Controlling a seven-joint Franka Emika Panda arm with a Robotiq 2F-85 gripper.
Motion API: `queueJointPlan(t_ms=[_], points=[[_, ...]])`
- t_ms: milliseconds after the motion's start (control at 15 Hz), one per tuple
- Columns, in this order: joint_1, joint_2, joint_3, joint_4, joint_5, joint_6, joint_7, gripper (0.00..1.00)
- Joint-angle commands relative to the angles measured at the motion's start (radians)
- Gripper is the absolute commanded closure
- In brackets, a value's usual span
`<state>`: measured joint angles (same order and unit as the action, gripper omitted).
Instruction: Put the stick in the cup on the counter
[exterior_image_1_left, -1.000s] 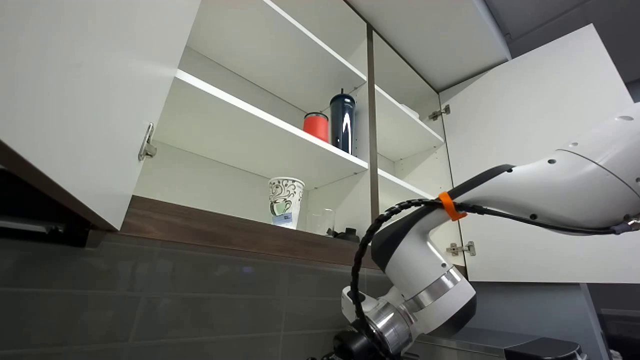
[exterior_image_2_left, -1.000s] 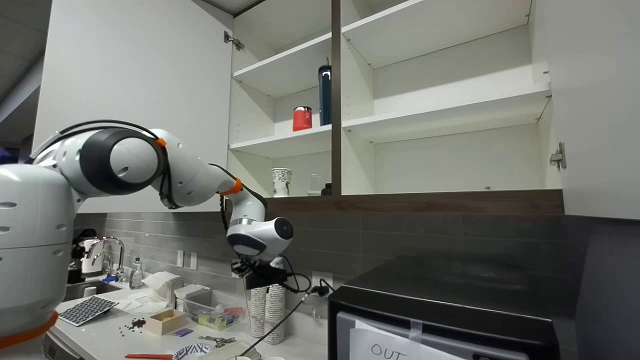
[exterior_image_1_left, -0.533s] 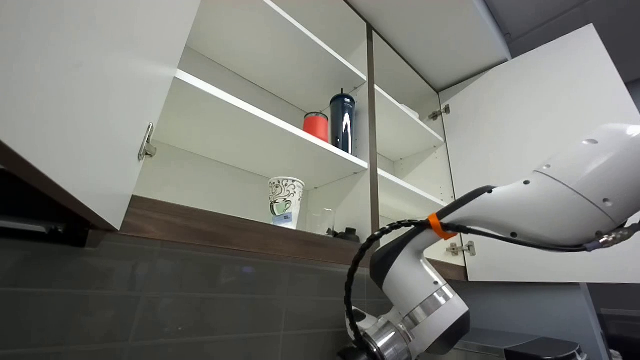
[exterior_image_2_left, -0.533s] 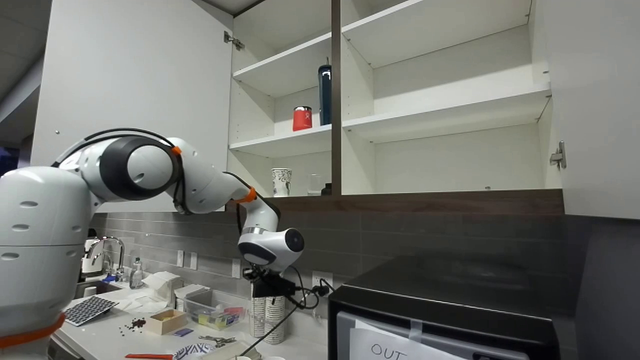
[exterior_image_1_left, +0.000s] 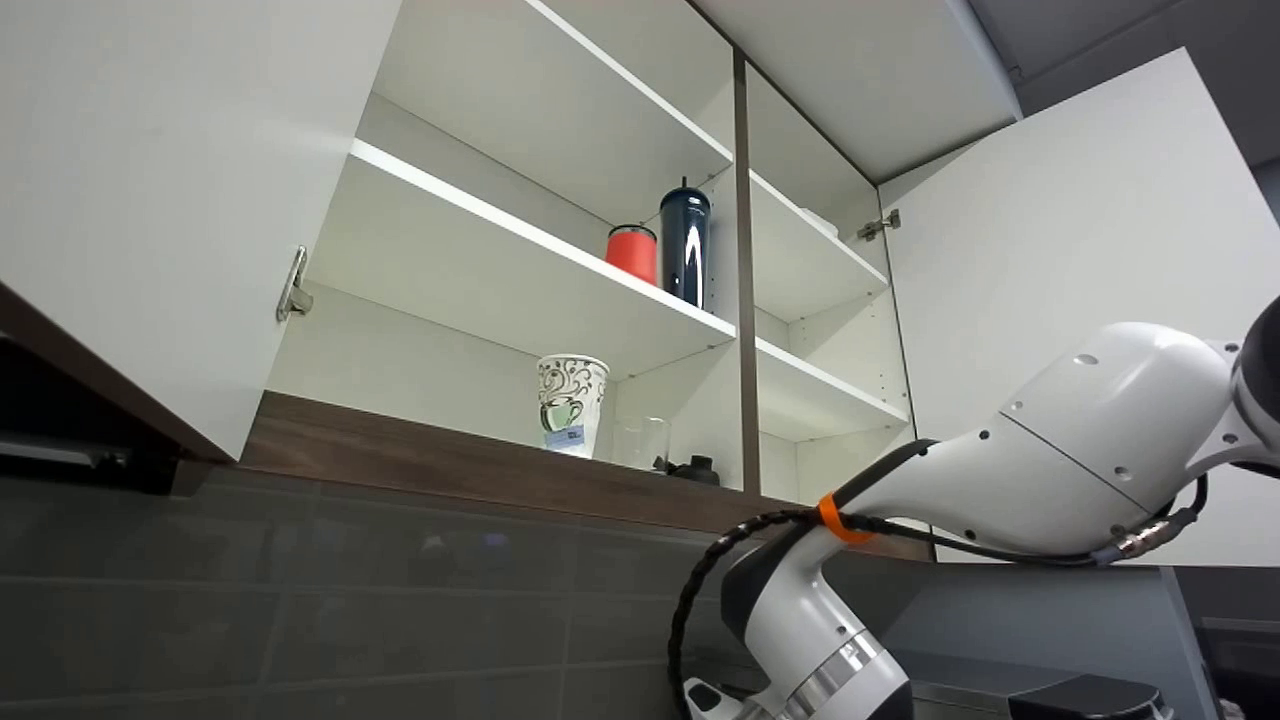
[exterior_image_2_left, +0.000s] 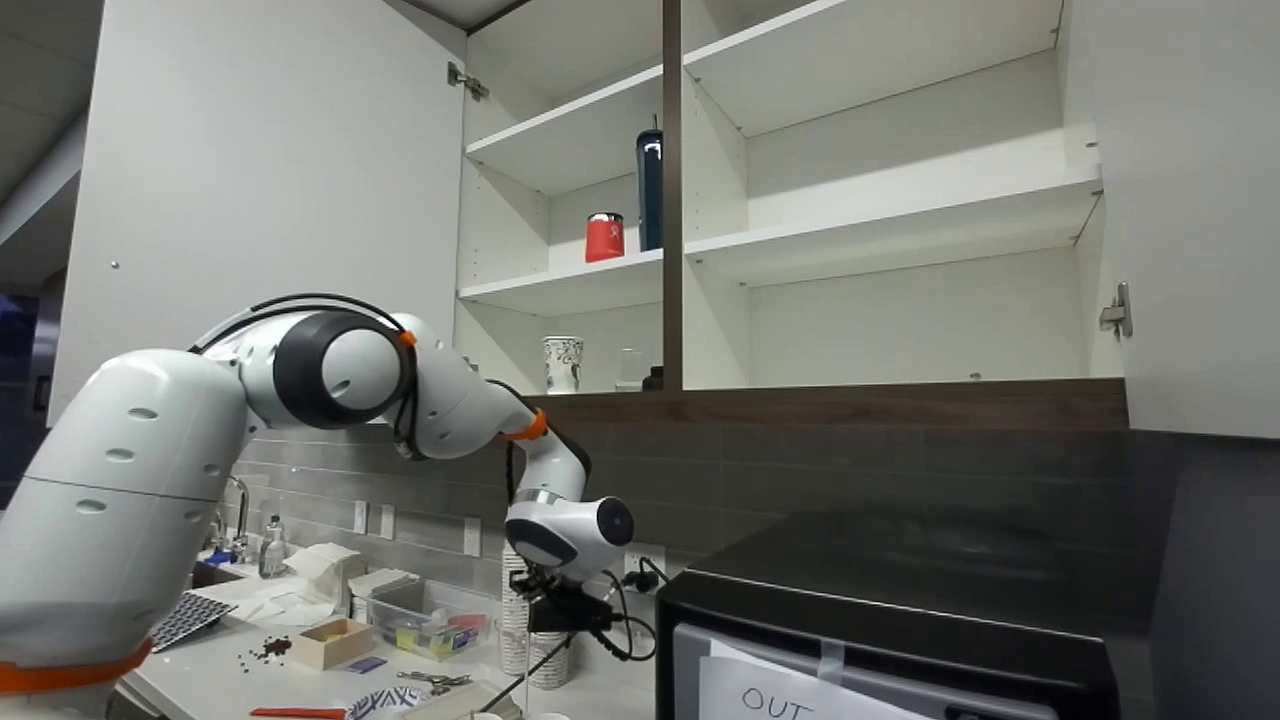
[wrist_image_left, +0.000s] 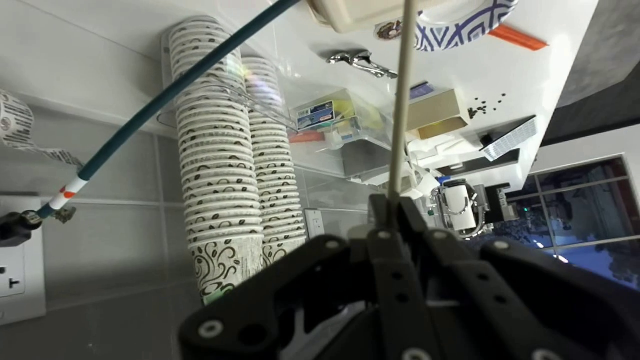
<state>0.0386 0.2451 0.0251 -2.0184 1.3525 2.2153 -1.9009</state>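
One part looks done, the claw (wrist_image_left: 394, 203) clamped on the stick (wrist_image_left: 401, 100) above the counter (exterior_image_2_left: 220, 690), but the putting-in seems left, and the patterned cup (exterior_image_1_left: 572, 400) stands well apart, up at the lower front edge of the cupboard (exterior_image_1_left: 430, 445).

Cabinet (exterior_image_2_left: 900, 330) bright w/ shade under shelves (exterior_image_2_left: 890, 225), backsplash (exterior_image_1_left: 420, 610) dim w/ faint reflections, bottle (exterior_image_1_left: 685, 245) w/ glare streak; wrist view: rainbow flare across cup stacks (wrist_image_left: 220, 155), gripper (wrist_image_left: 392, 202) blurry, OOF in fg.
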Motion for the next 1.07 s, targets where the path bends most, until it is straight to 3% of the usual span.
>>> queueJointPlan(t_ms=[0,1000], points=[[-0.009,0.042,0.008,0.035,0.019,-0.01,-0.063,0.98],[-0.04,0.131,-0.002,0.075,-0.135,-0.184,-0.146,0.98]])
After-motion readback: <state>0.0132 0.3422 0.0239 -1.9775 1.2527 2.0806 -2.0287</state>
